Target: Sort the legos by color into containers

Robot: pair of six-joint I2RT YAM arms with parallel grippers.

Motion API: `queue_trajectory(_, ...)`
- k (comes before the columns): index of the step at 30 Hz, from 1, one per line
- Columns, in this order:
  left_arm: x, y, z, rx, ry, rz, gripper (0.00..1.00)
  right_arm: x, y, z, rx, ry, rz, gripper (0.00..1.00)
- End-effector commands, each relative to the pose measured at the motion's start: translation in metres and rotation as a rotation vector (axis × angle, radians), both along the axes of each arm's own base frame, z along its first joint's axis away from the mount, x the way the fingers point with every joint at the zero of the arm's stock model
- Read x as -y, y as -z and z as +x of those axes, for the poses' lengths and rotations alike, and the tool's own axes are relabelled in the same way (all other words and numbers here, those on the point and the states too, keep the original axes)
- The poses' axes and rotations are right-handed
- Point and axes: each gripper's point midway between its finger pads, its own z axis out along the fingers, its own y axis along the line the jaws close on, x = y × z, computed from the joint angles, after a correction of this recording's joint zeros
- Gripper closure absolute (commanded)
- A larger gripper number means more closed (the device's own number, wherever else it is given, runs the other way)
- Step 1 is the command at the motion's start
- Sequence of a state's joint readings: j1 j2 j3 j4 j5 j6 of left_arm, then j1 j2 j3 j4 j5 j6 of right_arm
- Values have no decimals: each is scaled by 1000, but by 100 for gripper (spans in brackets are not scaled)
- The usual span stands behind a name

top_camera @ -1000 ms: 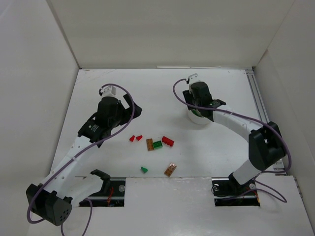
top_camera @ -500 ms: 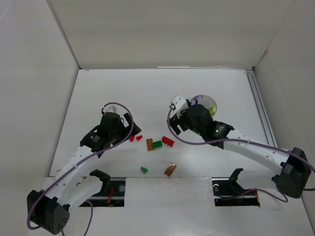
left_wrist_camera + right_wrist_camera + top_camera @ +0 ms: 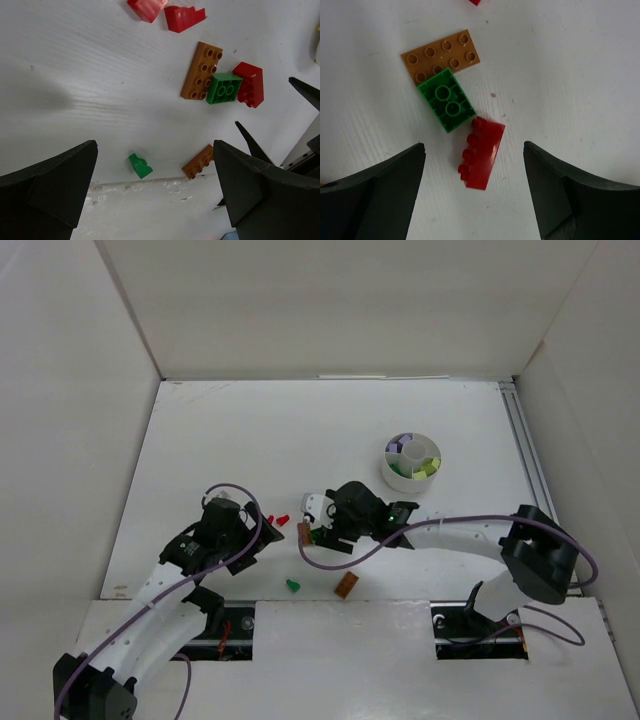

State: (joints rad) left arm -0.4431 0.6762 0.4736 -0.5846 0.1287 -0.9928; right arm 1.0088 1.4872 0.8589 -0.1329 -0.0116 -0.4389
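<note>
Red lego (image 3: 481,155) lies between the right gripper's (image 3: 474,146) spread, empty fingers (image 3: 375,195).

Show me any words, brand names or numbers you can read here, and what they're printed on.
No text can be read in any view.
Studs of the orange plate, green brick and red brick: plain rings in the right wrist view; any embossing is too small to tell.
White dish: no marking shows.
Left arm and right arm: no label readable from above.
</note>
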Motion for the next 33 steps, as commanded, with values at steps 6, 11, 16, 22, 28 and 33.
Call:
queue_trajectory(6,-1,4,-12,-68,-31,-24,0,-54,-16,17,80,-151,50,16)
queue_trajectory(11,-4,3,-13,-64,-42,-10,0,-59,-2,13,48,-184,35,16)
queue_trajectory(16,-3,-4,-11,-39,-42,-22,0,-56,18,-2,-2,-201,7,16)
queue_trajectory(22,-4,-7,-8,-24,-40,-15,0,-50,33,6,1,-142,-35,22)
queue_trajectory(28,-4,-7,-8,-24,-40,-15,0,-52,27,19,36,-68,-21,41)
queue_trajectory(33,-3,-8,-6,-12,-32,-15,0,-60,2,19,63,-76,62,66)
